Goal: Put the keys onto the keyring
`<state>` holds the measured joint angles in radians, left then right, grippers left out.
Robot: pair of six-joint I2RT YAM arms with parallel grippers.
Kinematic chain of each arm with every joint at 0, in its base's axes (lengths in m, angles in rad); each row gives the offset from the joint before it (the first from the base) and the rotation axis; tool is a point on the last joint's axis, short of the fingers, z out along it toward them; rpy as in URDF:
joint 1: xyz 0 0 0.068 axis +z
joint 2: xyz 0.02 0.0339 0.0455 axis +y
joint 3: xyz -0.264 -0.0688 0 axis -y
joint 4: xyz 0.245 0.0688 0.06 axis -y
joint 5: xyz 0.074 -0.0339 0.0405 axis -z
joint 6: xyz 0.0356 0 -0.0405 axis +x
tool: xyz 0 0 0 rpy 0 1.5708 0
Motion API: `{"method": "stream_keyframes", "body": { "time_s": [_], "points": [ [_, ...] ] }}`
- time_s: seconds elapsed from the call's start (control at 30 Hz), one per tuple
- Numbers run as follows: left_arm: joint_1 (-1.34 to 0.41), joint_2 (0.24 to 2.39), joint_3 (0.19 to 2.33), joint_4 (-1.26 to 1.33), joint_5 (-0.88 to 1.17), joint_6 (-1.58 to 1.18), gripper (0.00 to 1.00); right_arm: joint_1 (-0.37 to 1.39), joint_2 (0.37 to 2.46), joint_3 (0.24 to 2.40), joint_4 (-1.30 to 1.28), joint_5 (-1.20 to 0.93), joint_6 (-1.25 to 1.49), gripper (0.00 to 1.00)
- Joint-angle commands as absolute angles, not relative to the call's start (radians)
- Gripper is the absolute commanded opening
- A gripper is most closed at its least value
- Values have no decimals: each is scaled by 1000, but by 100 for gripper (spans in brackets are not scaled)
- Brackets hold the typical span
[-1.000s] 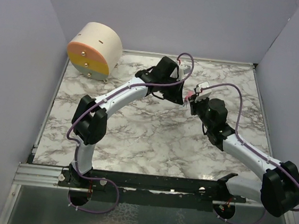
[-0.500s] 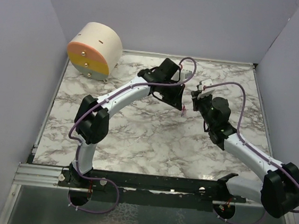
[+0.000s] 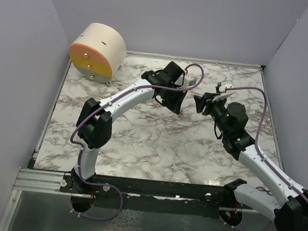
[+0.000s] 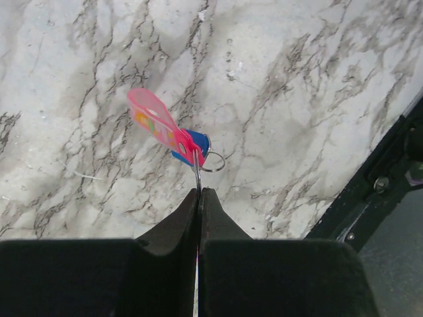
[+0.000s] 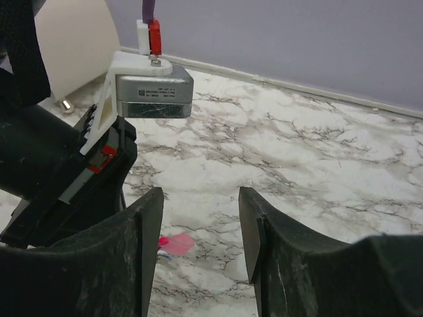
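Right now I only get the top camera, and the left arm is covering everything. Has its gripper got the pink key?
Observer: Yes. In the left wrist view the left gripper is shut on the thin grey metal end of the pink key.
Operator: Where's the blue tag with the ring?
Observer: The blue tag peeks out from behind the key's lower end, with the metal ring right beside it. I can't tell whether the ring goes through the key.
Operator: Is my other gripper holding something?
Observer: No. The right wrist view shows the right gripper open, with nothing between its fingers.
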<state>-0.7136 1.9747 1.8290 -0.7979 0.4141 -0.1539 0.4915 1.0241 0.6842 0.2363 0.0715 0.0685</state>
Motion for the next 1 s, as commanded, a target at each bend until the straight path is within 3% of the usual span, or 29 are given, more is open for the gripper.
{"method": "stream_keyframes", "body": {
  "time_s": [0.0, 0.3, 0.53, 0.77, 0.97],
  "points": [
    [-710, 1913, 1799, -759, 336, -119, 0, 489, 1053, 728, 213, 143, 116, 51],
    [-711, 1850, 1656, -609, 368, -51, 0, 489, 1167, 777, 247, 86, 83, 50],
    [-709, 1726, 1553, -563, 377, -44, 0, 489, 1147, 908, -4, 97, 119, 52],
    [-709, 1601, 1272, -338, 433, -154, 0, 489, 969, 705, 25, -103, 104, 51],
    [-709, 1580, 1282, -372, 544, -160, 0, 488, 892, 716, -109, -172, 99, 50]
  ]
}}
